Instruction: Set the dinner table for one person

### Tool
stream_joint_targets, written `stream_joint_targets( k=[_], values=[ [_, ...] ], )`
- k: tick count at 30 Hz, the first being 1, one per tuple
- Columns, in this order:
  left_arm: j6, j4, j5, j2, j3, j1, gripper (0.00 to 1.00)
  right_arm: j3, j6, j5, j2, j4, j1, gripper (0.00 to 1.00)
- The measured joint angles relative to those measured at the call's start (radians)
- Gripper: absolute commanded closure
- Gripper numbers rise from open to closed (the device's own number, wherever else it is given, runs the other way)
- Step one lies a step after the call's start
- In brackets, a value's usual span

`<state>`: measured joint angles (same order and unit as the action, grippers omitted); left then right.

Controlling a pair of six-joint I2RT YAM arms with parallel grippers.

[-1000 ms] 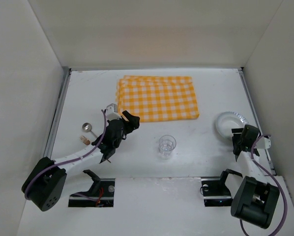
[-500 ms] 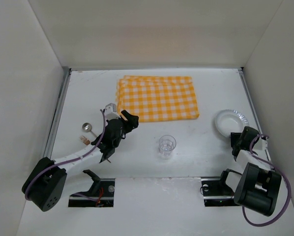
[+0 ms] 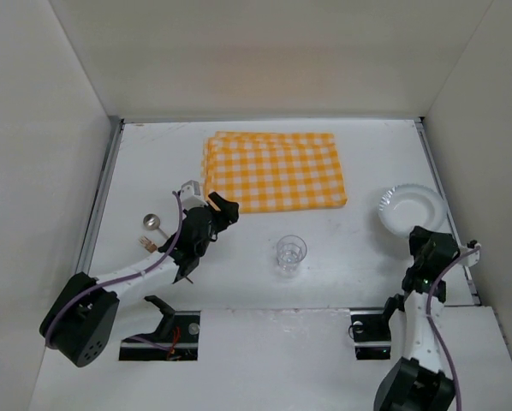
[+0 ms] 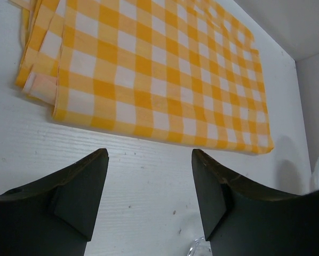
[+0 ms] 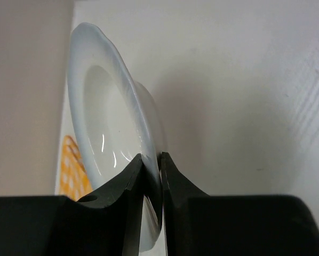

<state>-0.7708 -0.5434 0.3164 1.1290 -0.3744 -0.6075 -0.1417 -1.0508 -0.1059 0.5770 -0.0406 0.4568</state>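
A white plate [image 3: 413,208] is held up over the right side of the dinner table [image 3: 153,163]. My right gripper [image 3: 425,237] is shut on its near rim; in the right wrist view the rim of the plate [image 5: 103,101] is pinched between the two fingers of that gripper [image 5: 151,157]. My left gripper [image 3: 223,208] hovers open and empty just before the near left corner of the orange-and-white checked mat [image 3: 276,169]. The left wrist view shows the mat [image 4: 149,64] beyond the spread jaws of the left gripper [image 4: 150,154]. A clear glass [image 3: 291,253] stands mid-table.
A spoon [image 3: 151,223] with a wooden-coloured piece [image 3: 145,242] beside it lies left of the left arm. White walls enclose the table on three sides. Metal strips run along the left edge [image 3: 98,205] and the right edge [image 3: 440,193].
My right gripper closed on the plate's near rim, and the plate is now lifted off the table, a little farther right and back. The right arm raised its gripper. The left arm barely moved.
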Motion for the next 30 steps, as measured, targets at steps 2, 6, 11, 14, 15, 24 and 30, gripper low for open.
stream_joint_targets(
  k=[2,6,11,14,15,24,30],
  values=[
    [0.000,0.000,0.000,0.000,0.002,0.001,0.39,-0.032,0.026,-0.011,-0.090,0.046,-0.002,0.94],
    [0.000,0.000,-0.002,-0.005,0.006,0.011,0.39,-0.124,0.045,-0.010,-0.139,0.081,-0.030,0.94],
    [0.000,0.000,-0.002,-0.014,0.009,0.033,0.40,-0.208,0.007,0.012,-0.021,0.025,-0.174,0.95],
    [-0.001,-0.002,-0.002,-0.016,0.014,0.050,0.44,-0.260,-0.024,0.024,0.153,-0.047,-0.359,0.95],
    [-0.001,-0.002,-0.002,-0.018,0.019,0.056,0.46,-0.283,-0.031,0.032,0.223,-0.072,-0.425,0.95],
    [0.000,0.010,-0.002,-0.027,0.029,0.112,0.61,-0.570,-0.084,0.115,0.797,-0.322,-0.755,0.96],
    [0.000,0.017,-0.002,-0.049,0.039,0.154,0.59,-0.740,-0.137,0.138,1.084,-0.417,-0.785,0.96]
  ],
)
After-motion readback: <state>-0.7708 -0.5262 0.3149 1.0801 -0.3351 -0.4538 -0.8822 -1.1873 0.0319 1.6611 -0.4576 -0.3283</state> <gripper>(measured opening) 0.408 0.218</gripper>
